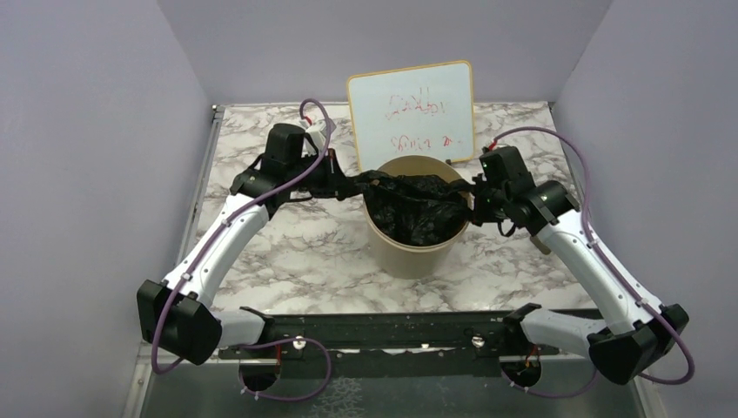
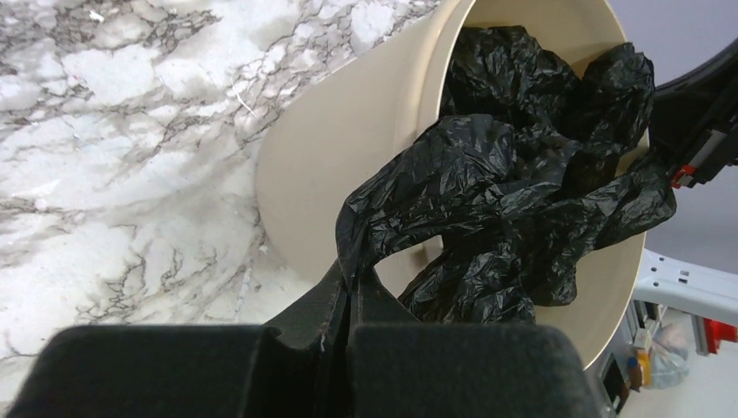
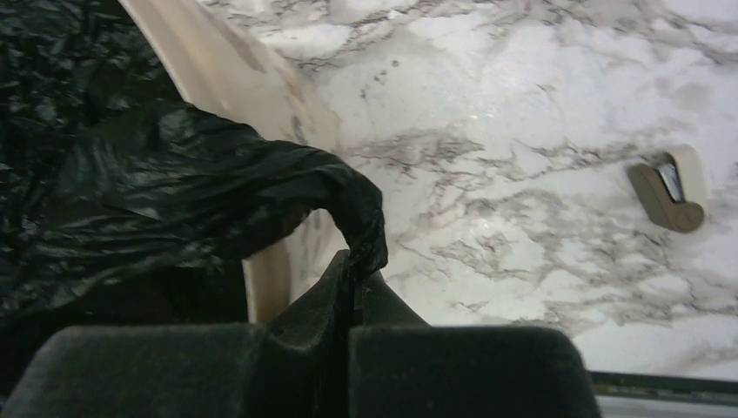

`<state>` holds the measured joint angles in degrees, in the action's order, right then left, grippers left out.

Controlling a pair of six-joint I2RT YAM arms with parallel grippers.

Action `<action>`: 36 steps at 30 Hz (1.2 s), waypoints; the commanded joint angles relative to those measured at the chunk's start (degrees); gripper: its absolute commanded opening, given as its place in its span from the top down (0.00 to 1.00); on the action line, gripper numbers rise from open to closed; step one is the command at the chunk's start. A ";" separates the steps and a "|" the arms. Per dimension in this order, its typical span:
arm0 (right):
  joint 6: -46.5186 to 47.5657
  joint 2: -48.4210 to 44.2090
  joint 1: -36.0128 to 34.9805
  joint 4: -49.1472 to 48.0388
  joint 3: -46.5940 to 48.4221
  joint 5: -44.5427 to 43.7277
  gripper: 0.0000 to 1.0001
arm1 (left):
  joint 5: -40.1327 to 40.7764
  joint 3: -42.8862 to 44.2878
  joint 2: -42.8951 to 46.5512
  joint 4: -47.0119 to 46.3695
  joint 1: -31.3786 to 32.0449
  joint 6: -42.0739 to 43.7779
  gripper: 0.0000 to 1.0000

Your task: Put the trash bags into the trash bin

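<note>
A cream trash bin (image 1: 409, 252) stands upright at the table's middle. A crinkly black trash bag (image 1: 413, 205) hangs mostly inside it, stretched across the mouth. My left gripper (image 1: 346, 185) is shut on the bag's left edge, just outside the bin's left rim. My right gripper (image 1: 474, 192) is shut on the bag's right edge, just outside the right rim. In the left wrist view the bag (image 2: 513, 183) runs from my gripper (image 2: 357, 274) into the bin (image 2: 348, 157). In the right wrist view a twisted corner of the bag (image 3: 218, 192) is pinched in my gripper (image 3: 355, 268) beside the bin's rim (image 3: 218, 65).
A white whiteboard (image 1: 412, 109) with red writing leans behind the bin. A small beige clip (image 3: 668, 187) lies on the marble table (image 1: 287, 261) to the right of the bin. Grey walls close in the left, back and right sides.
</note>
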<state>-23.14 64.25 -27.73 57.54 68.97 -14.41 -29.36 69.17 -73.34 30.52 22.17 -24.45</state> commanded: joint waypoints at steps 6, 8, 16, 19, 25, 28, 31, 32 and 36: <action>9.08 11.27 0.18 -9.66 7.41 11.55 0.99 | -3.15 -5.37 6.79 -3.37 -0.20 -4.31 1.00; 11.07 14.41 0.13 -10.66 9.65 12.36 0.99 | -2.12 -6.44 9.00 -3.37 -0.27 -5.15 1.00; 14.68 22.76 0.21 -11.94 19.16 9.17 0.97 | -1.22 -5.18 13.33 -2.63 -0.20 -6.53 1.00; 14.56 23.94 0.24 -9.02 22.42 6.48 0.97 | -0.66 -3.43 13.15 -0.40 -0.20 -5.15 1.00; 14.72 16.50 0.22 -8.13 22.23 -2.11 0.90 | 6.00 4.15 12.83 5.25 -0.22 1.09 1.00; 15.34 13.32 1.55 -8.85 20.91 -4.29 0.86 | 9.29 8.61 11.58 7.54 -0.20 2.97 1.00; 13.91 13.40 3.08 -5.03 23.19 -5.91 0.87 | 8.82 12.02 9.81 9.29 -0.23 5.11 1.00; 13.30 13.07 3.33 -4.46 23.49 -5.93 0.88 | 8.95 12.94 9.35 9.84 -0.20 5.89 1.00; 10.47 9.26 4.56 -6.58 22.29 -2.24 0.91 | 11.72 15.98 7.44 12.41 -0.36 8.92 1.00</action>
<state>-9.61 76.14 -24.43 50.28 91.29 -17.06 -21.69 82.15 -63.90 38.46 21.82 -20.27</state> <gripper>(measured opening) 0.103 0.003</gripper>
